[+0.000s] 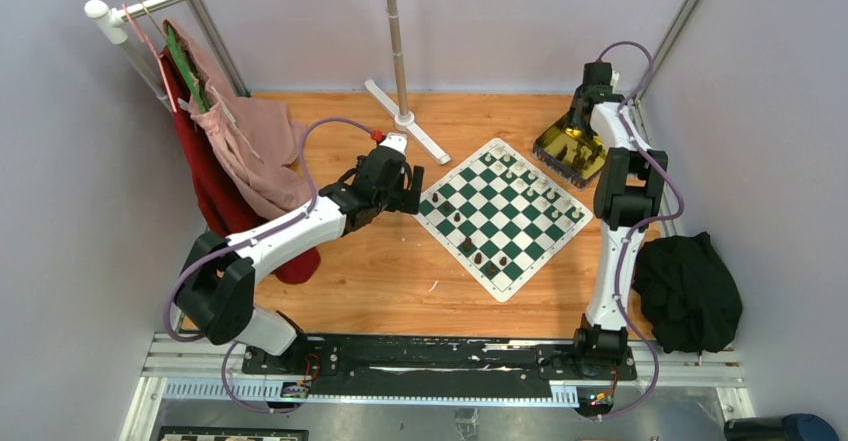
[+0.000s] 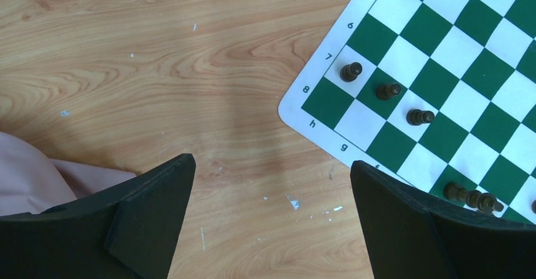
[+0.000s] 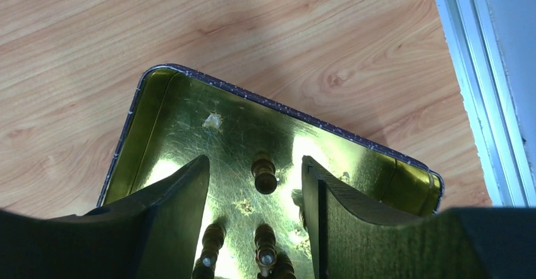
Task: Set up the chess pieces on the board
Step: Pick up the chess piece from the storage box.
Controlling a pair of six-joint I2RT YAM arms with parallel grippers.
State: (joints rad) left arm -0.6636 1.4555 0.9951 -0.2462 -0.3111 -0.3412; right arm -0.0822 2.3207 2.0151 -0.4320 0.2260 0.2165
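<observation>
- Your white-and-black left arm (image 1: 300,223) reaches forward; the black two-finger left gripper (image 2: 272,162) hangs spread wide just left of the green-and-white checked board (image 1: 505,211).
- Your right arm (image 1: 612,261) stretches beyond that board's right edge; the right gripper (image 3: 256,165) points down, jaws partly apart.

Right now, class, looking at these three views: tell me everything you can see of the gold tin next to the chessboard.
The gold tin is a shallow, open rectangular tray with rounded corners, a dark speckled rim and a shiny, scuffed golden inside that looks like metal. It lies flat on the wooden table, by the board's far right edge, near the right wall. Several dark chess pieces lie inside it. The right gripper hangs over it, fingers straddling one piece.
</observation>
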